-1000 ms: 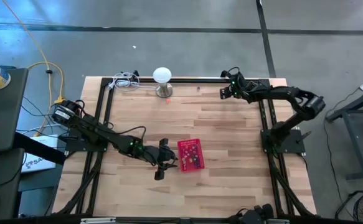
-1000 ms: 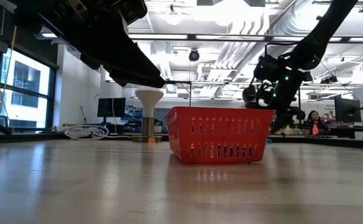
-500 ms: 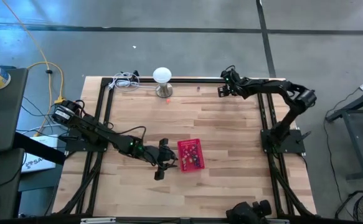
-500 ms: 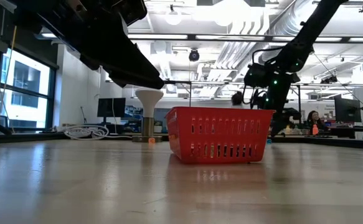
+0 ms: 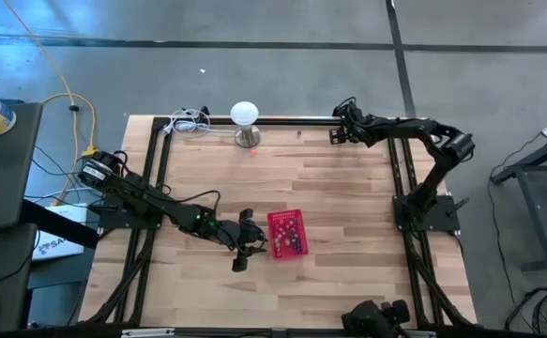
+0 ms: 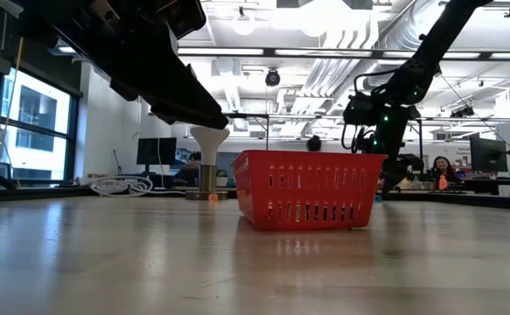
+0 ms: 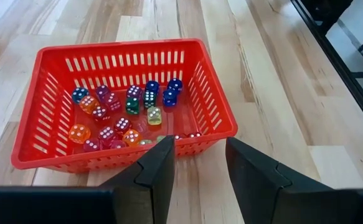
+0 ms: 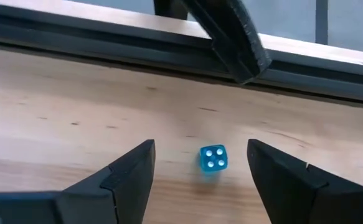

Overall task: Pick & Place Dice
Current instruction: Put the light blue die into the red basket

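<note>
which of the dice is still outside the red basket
The blue die, four pips up, lying alone on the bare wood between the right gripper's open fingers at the table's far edge. An orange die and a purple die also lie outside; the other dice sit inside the basket.

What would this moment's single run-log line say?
right gripper: open, fingers either side of small translucent blue die on table's far edge | left gripper: open, empty, beside red plastic basket holding mixed-colour dice

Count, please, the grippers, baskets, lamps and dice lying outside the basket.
Grippers: 2, left gripper and right gripper
Red basket: 1
White lamp: 1
Loose dice: 3, blue die, orange die and purple die
Total: 7
</note>
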You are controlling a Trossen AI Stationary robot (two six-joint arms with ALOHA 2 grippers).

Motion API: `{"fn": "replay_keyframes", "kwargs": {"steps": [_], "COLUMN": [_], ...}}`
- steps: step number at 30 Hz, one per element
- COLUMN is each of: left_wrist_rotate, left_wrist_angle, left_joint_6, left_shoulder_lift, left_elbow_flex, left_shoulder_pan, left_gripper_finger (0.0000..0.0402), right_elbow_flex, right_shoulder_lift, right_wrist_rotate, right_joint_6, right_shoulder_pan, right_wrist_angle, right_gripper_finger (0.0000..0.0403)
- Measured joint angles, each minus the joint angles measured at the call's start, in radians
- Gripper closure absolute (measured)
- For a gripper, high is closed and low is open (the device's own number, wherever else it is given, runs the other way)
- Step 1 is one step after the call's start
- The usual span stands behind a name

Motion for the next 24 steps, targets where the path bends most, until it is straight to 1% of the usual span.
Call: {"fn": "replay_keyframes", "kwargs": {"steps": [6, 10, 24], "left_wrist_rotate": [0.0, 0.0, -0.004], "left_wrist_angle": [0.0, 0.0, 0.0], "left_joint_6": [-0.012, -0.016, -0.019], "left_shoulder_lift": [0.0, 0.0, 0.0], "left_elbow_flex": [0.0, 0.0, 0.0], "left_shoulder_pan": [0.0, 0.0, 0.0], "left_gripper_finger": [0.0263, 0.0263, 0.0263], "right_elbow_flex": [0.0, 0.0, 0.0], "right_shoulder_lift": [0.0, 0.0, 0.0], "right_wrist_rotate": [-0.046, -0.048, -0.05], "right_joint_6": [0.012, 0.014, 0.015], "right_shoulder_pan": [-0.006, -0.008, -0.021], "right_wrist_angle": [0.001, 0.002, 0.002], "right_gripper_finger": [0.0184, 0.0199, 0.0202]}}
